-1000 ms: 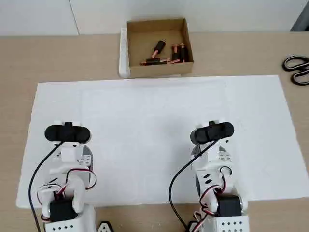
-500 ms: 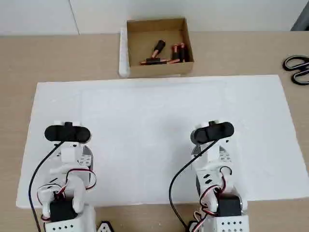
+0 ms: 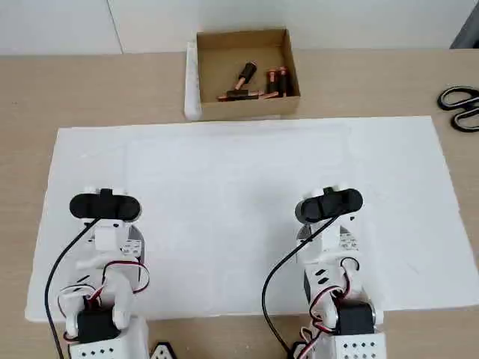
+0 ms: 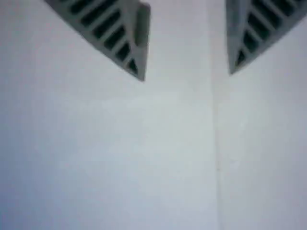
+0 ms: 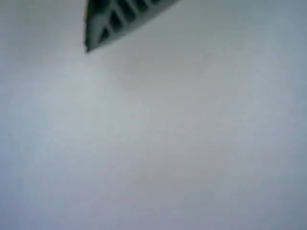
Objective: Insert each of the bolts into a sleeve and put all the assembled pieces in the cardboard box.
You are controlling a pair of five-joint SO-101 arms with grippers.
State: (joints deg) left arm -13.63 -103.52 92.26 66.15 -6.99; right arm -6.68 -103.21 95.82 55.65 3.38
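1. The cardboard box stands on the wooden table, at the far side from the arms, just beyond the far edge of a white sheet.
2. Several assembled pieces, dark sleeves with copper-coloured bolts in them, lie inside the box. Most of them are gathered toward its right wall and its near wall.
3. A white strip lies along the outside of the box's left wall, touching it.
4. A pair of scissors lies on the bare table at the right edge, well apart from the box.
5. In the high view one arm sits folded at the near left of the sheet and the other arm at the near right, both well apart from the box.
6. The left gripper hangs over the white sheet, released, its two fingertips spread apart with nothing between them.
7. The right gripper also hangs over the white sheet. I cannot tell whether it is released or clenched.
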